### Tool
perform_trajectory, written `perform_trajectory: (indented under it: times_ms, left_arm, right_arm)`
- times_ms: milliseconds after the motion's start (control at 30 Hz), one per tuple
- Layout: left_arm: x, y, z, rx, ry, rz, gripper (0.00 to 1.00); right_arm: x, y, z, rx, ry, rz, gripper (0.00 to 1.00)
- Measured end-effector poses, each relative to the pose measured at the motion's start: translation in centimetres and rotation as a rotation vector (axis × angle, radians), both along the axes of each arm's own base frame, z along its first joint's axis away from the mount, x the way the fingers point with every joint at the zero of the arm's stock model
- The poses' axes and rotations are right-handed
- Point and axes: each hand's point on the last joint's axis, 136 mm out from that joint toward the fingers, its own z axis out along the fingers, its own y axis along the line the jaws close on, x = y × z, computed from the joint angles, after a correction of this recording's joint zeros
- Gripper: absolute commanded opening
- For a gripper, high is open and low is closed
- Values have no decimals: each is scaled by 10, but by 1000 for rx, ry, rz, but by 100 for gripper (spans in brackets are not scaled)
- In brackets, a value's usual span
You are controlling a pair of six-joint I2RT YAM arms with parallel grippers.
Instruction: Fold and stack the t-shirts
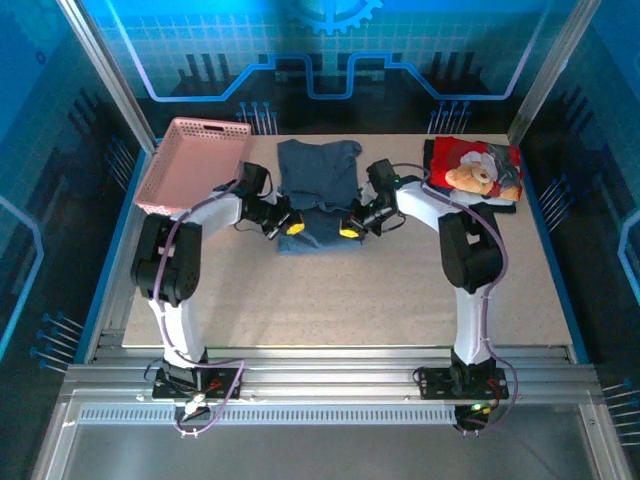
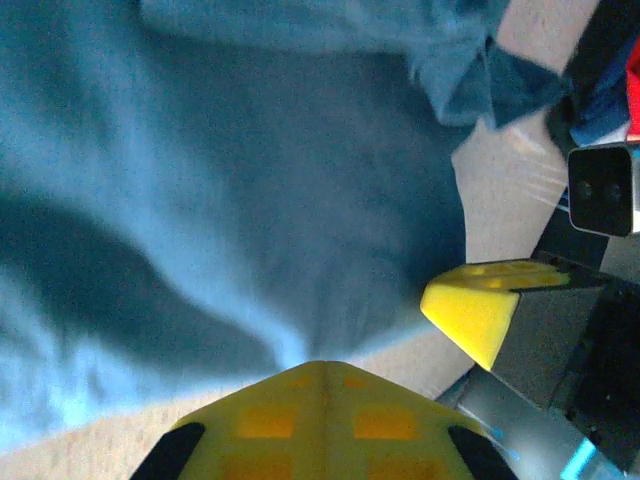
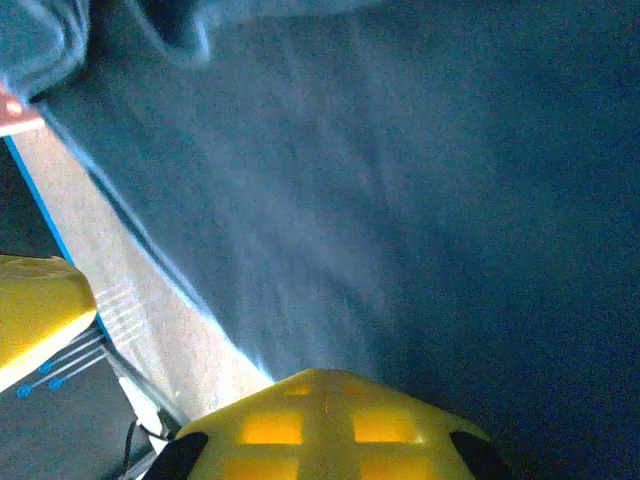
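left gripper (image 1: 290,226): closed on blue shirt (image 1: 318,175), near-hem left corner | right gripper (image 1: 350,231): closed on right corner | why: paired pinch, likely to fold hem over evenly

The blue shirt (image 1: 318,185), upper middle, is plain dark slate. The bear shirt (image 1: 475,170), upper right, is red and black with a brown teddy print, perhaps some grey. The basket (image 1: 190,165), upper left, is pink lattice; the table (image 1: 400,290) beige.
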Motion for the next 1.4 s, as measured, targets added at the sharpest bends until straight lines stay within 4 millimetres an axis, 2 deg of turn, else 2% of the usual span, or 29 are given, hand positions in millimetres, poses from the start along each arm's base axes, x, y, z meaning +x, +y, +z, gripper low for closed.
perform_trajectory:
  times_ms: [100, 267, 367, 433, 500, 600, 667, 733, 833, 967, 1067, 1133, 1200, 1267, 1333, 1400]
  left_arm:
    - [24, -4, -6, 7, -16, 6, 0]
    - [77, -10, -22, 23, -43, 22, 0]
    - [114, -9, -30, 36, -69, 40, 2]
    - [133, -6, -28, 46, -90, 59, 6]
    - [159, 1, -12, 50, -147, 87, 15]
    - [191, 14, 28, 29, -245, 148, 28]
    - [206, 24, 63, 7, -327, 187, 42]
    - [208, 35, 88, 3, -370, 210, 50]
    - [190, 44, 120, 2, -409, 217, 56]
    - [126, 39, 147, -14, -400, 185, 57]
    - [73, 28, 145, -32, -378, 142, 57]
    - [42, 21, 126, -38, -339, 113, 57]
    - [20, 19, 95, -38, -281, 98, 57]
    - [2, 22, 58, -24, -206, 97, 57]
    - [-19, 27, 25, -2, -126, 100, 57]
    - [-34, 30, 4, 10, -76, 99, 57]
  right_arm:
    - [27, 7, -2, -2, -33, -10, 0]
    - [79, 14, -5, 10, -76, -49, 1]
    - [114, 10, -12, 23, -88, -100, 6]
    - [135, 4, -12, 31, -105, -134, 14]
    - [162, 0, -1, 45, -155, -167, 27]
    - [192, -4, 39, 80, -264, -199, 41]
    - [200, -4, 67, 98, -334, -197, 46]
    - [195, -3, 89, 100, -367, -182, 45]
    - [164, -3, 107, 81, -356, -136, 40]
    - [83, 2, 106, 66, -259, -63, 38]
    - [17, 7, 86, 69, -182, -17, 36]
    - [-12, 6, 66, 67, -123, -10, 36]
    - [-27, -1, 40, 55, -73, -17, 34]
    - [-33, -7, 19, 40, -33, -33, 33]
    - [-32, -12, 6, 31, -17, -47, 32]
    - [-28, -15, 0, 25, -18, -55, 32]
